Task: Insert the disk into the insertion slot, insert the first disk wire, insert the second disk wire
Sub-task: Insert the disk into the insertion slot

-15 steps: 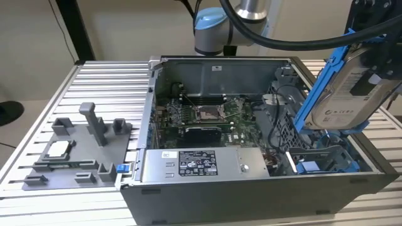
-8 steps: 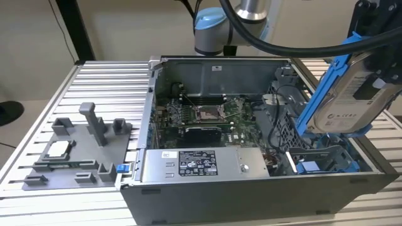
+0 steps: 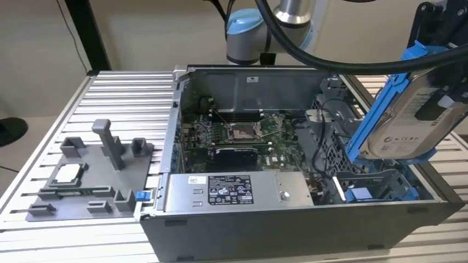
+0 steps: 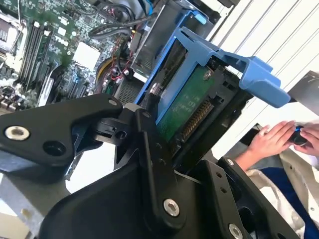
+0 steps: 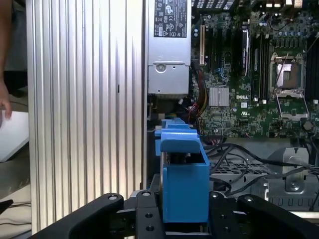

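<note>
My gripper [image 3: 439,82] is shut on the disk [image 3: 409,118], a silver-grey drive with a white label in a bright blue carrier. It hangs tilted above the exterior view's right end of the open computer case. The insertion slot [image 3: 376,186], with blue rails and perforated grey walls, lies below it in the case's near right corner. In the second wrist view the disk's green circuit board [image 4: 187,107] shows between black fingers [image 4: 149,144]. The first wrist view has the blue carrier [image 5: 182,169] clamped in the gripper [image 5: 182,216]. Black cables [image 3: 321,145] loop beside the bay; I cannot tell which are the disk wires.
The grey power-supply box [image 3: 234,192] runs along the case's front wall, with the motherboard [image 3: 241,134] behind it. A grey fixture with upright posts [image 3: 87,175] stands on the ribbed aluminium table [image 3: 124,93] at the exterior view's left. A person's hands [image 4: 274,139] rest beyond the table edge.
</note>
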Controlling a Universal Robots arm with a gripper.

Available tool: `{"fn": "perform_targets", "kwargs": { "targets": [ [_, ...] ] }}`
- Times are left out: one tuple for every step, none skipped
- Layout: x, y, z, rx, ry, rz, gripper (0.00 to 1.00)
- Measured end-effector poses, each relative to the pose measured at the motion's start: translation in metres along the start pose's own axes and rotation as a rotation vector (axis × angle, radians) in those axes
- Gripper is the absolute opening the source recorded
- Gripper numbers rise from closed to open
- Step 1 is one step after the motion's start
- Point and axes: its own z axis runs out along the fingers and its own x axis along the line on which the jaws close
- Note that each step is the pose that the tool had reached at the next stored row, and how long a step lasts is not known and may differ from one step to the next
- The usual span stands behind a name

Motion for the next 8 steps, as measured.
{"fn": "perform_targets", "kwargs": {
  "targets": [
    [0.0001,0.0,0.0,0.0,0.0,0.0,0.0],
    [0.0001,0.0,0.0,0.0001,0.0,0.0,0.0],
    [0.0001,0.0,0.0,0.0001,0.0,0.0,0.0],
    [0.0002,0.0,0.0,0.0002,0.0001,0.0,0.0],
    [0.0002,0.0,0.0001,0.0003,-0.0001,0.0,0.0],
    [0.0005,0.0,0.0003,0.0003,-0.0002,0.0,0.0],
    [0.0011,0.0,0.0006,0.0002,0.0,0.0,0.0],
    [0.0021,-0.0001,0.0014,0.0003,0.0002,0.0,0.0]
  ]
}}
